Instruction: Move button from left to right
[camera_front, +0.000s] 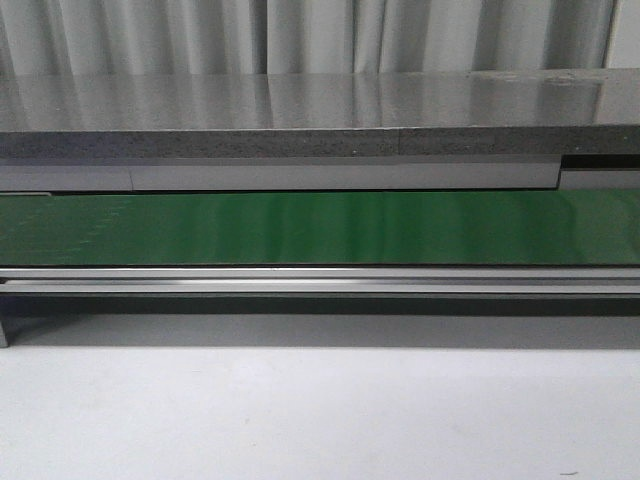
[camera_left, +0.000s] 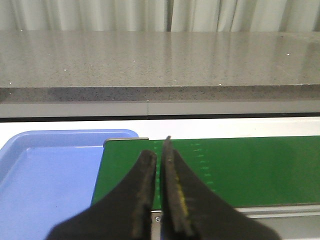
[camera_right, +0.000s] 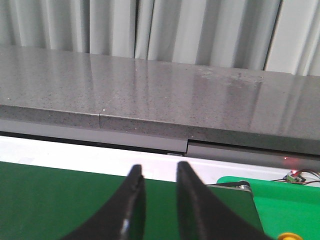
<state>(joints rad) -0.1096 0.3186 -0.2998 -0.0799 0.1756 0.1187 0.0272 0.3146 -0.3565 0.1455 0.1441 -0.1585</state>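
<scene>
Only an orange-yellow round cap (camera_right: 287, 235) shows of the button, cut off at the edge of the right wrist view, in a bright green tray (camera_right: 295, 200) beyond the belt's right end. Its body is out of view. No button shows in the front or left wrist views. My left gripper (camera_left: 159, 150) is shut and empty, above the left end of the green conveyor belt (camera_left: 250, 170). My right gripper (camera_right: 159, 167) is open and empty, above the belt (camera_right: 60, 200) near its right end, left of the cap. Neither gripper shows in the front view.
A blue tray (camera_left: 45, 175) sits off the belt's left end. A grey stone counter (camera_front: 320, 110) runs behind the belt (camera_front: 320, 228), with curtains beyond. A metal rail (camera_front: 320, 280) edges the belt's front, then a white table (camera_front: 320, 420). Small wires with a red light (camera_right: 295, 176) lie behind the green tray.
</scene>
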